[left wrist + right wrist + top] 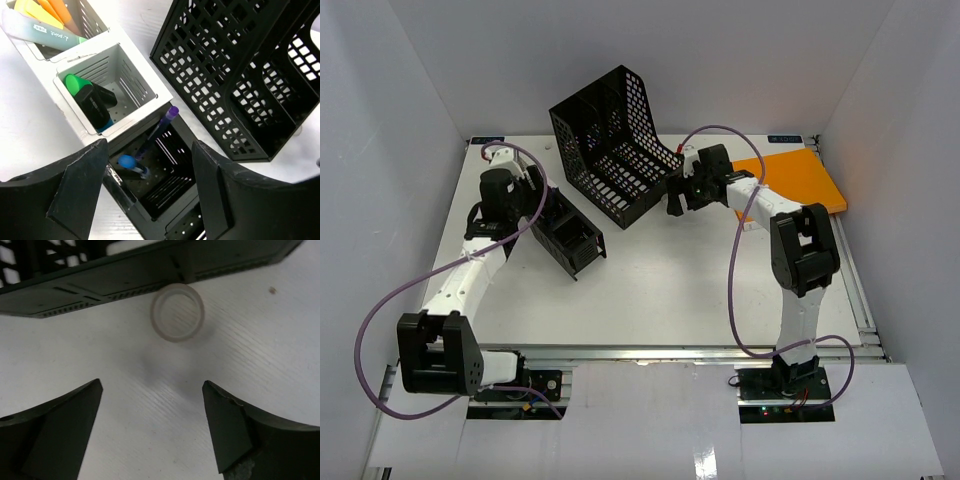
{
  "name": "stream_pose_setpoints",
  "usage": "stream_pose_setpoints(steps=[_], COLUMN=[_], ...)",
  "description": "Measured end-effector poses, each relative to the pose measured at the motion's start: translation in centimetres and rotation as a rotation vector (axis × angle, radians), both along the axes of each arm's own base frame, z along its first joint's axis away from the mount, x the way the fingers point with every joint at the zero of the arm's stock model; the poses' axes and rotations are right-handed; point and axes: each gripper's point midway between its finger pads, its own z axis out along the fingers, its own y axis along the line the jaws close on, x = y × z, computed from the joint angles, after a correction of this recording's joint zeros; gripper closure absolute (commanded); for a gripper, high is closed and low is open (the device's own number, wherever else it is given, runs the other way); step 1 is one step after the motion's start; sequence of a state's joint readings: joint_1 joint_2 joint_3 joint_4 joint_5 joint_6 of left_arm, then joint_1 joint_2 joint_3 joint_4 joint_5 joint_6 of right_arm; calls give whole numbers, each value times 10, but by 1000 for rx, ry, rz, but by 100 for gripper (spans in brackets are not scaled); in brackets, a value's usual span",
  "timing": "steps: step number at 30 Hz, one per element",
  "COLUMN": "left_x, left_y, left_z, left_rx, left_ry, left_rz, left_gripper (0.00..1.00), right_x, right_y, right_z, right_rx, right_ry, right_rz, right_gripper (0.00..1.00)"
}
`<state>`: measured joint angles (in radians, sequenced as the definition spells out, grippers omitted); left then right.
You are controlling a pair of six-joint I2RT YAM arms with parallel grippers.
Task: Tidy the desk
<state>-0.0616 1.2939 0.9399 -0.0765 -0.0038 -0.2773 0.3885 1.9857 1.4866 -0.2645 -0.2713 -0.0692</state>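
Note:
The white desk (660,290) carries a black mesh file holder (615,140) at the back centre and a black pen organizer (572,237) to its left. My left gripper (542,213) hangs open and empty over that organizer. In the left wrist view my gripper (150,145) sits above a black compartment holding a blue-capped pen (131,165) and a purple pen (165,119). My right gripper (682,196) is open and empty beside the file holder's right end. In the right wrist view my gripper (151,383) hovers over bare desk, short of a clear tape ring (177,312).
An orange folder (800,178) lies flat at the back right under the right arm. A white organizer (112,85) holds a green highlighter (82,92), with orange and yellow items (47,12) behind it. The file holder's base (125,277) borders the ring. White walls enclose the desk.

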Motion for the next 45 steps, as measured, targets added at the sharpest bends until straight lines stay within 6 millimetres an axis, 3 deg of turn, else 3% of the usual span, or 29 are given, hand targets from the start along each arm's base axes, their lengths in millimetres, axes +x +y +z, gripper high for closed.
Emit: stream_pose_setpoints(steps=[5,12,14,20,27,34,36,40,45], left_x=[-17,-84,-101,-137,-157,-166,-167,-169,-171], left_y=[-3,-10,-12,-17,-19,-21,-22,-24,-27], left_z=[25,90,97,84,68,62,60,57,58], left_rx=[-11,-73,-96,-168,-237,-288,-302,-320,-343], left_ry=[-60,-275,-309,-298,-259,-241,-234,-218,-215], left_rz=[-23,-67,-78,-84,-73,-61,-60,-62,-71], left_gripper=[10,5,3,3,2,2,2,2,2], right_x=[19,40,46,52,64,64,64,63,53], right_y=[-10,-6,-3,-1,-1,-5,-5,-5,-8], right_z=[-30,-42,-41,-38,-34,-54,-54,-56,-56], right_rx=[-52,-42,-30,-3,11,-18,-19,-24,-29], right_ry=[63,92,89,89,65,80,79,75,62], right_rz=[-151,-245,-262,-298,-351,-372,-372,-368,-320], right_gripper=[33,41,43,51,61,62,67,88,92])
